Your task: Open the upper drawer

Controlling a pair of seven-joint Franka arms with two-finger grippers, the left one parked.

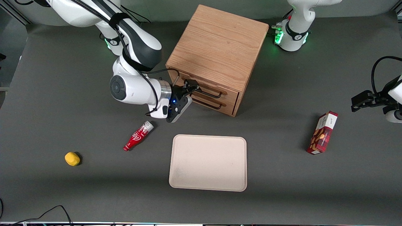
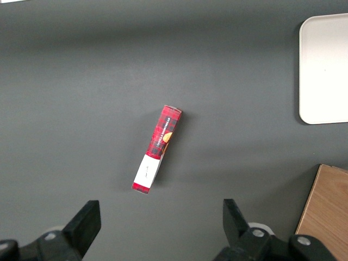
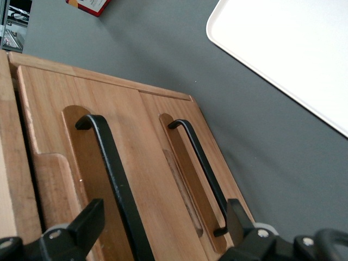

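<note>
Gray table [image 1: 47, 94]: upper drawer [image 3: 81, 179] between open hand [image 3: 163, 225].

We see the gray table [image 1: 47, 94] carrying 5 things: wooden cabinet [image 1: 216, 47], beige tray [image 1: 208, 163], red bottle [image 1: 138, 136], yellow lump [image 1: 72, 158], red carton [image 1: 323, 132].

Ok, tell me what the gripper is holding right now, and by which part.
Nothing is held. The gripper is open at the upper drawer, its fingers astride the black handle without closing on it.
</note>
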